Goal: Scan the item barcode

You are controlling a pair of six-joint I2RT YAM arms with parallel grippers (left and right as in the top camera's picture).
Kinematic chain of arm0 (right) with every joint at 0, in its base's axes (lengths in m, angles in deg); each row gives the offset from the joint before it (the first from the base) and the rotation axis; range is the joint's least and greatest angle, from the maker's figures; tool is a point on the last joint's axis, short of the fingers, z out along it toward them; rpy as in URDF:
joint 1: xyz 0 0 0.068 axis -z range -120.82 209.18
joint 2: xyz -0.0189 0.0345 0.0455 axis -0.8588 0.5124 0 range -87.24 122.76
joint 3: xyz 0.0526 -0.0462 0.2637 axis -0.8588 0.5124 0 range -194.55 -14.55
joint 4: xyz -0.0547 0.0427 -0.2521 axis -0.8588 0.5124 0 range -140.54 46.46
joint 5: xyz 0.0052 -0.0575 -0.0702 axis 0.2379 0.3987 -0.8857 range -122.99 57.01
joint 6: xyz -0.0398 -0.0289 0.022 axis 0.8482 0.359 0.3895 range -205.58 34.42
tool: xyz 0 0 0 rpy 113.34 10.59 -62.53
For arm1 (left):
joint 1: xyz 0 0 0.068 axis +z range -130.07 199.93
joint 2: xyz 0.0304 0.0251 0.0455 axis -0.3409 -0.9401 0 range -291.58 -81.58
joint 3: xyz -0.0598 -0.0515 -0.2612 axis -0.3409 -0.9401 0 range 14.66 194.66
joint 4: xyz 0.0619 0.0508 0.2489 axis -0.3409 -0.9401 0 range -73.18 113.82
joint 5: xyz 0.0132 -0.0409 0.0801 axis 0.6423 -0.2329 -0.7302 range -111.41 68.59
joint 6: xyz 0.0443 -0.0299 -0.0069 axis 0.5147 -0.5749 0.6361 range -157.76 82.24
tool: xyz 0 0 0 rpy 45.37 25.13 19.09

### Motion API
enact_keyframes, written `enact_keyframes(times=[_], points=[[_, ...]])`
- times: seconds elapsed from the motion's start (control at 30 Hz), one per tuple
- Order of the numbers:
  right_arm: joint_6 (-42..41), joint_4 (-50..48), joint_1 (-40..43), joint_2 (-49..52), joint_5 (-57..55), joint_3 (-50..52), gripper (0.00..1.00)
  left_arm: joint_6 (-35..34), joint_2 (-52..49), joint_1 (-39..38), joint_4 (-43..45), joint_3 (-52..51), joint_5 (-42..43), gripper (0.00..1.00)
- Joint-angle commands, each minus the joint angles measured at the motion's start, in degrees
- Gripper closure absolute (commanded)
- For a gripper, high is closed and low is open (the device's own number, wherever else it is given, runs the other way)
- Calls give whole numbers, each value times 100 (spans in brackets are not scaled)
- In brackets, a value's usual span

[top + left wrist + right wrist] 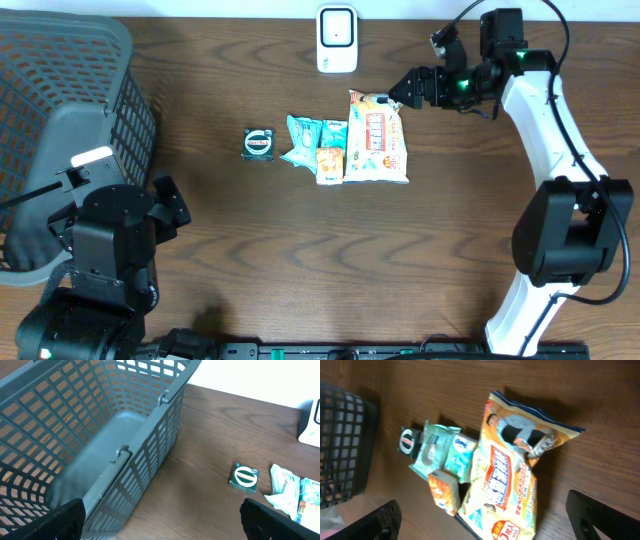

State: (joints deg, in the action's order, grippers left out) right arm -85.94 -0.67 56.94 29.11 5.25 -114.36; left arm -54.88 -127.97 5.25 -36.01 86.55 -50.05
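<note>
My left gripper [160, 525] hangs wide open beside the grey plastic mesh basket [100, 435]. My right gripper [398, 95], open too, hovers at the top corner of the large orange-and-white snack bag [377, 140] lying flat on the dark wooden counter [300, 260].

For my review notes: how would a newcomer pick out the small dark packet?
Start at the grey basket on the left of the overhead view and look right to the row of snack packets. The small dark packet is its leftmost item, nearest the basket. Unlike the pale, crinkly teal bags beside it, it is square and dark green with a round white label.
</note>
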Motion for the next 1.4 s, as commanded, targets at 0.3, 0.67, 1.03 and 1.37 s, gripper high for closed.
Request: enact_keyframes(times=[0.3, 0.67, 1.03, 1.37], points=[[-42, -76, -184, 914, -195, -120, 1, -11, -2, 13, -15, 55, -52, 2], [22, -205, -201, 1445, -142, -118, 1, -13, -2, 13, -15, 55, -52, 2], [46, -507, -306, 2205, 1384, -111, 22, -13, -2, 13, -15, 55, -52, 2], [39, -468, -437, 2063, 1314, -114, 99, -11, -2, 13, -15, 55, -50, 2]])
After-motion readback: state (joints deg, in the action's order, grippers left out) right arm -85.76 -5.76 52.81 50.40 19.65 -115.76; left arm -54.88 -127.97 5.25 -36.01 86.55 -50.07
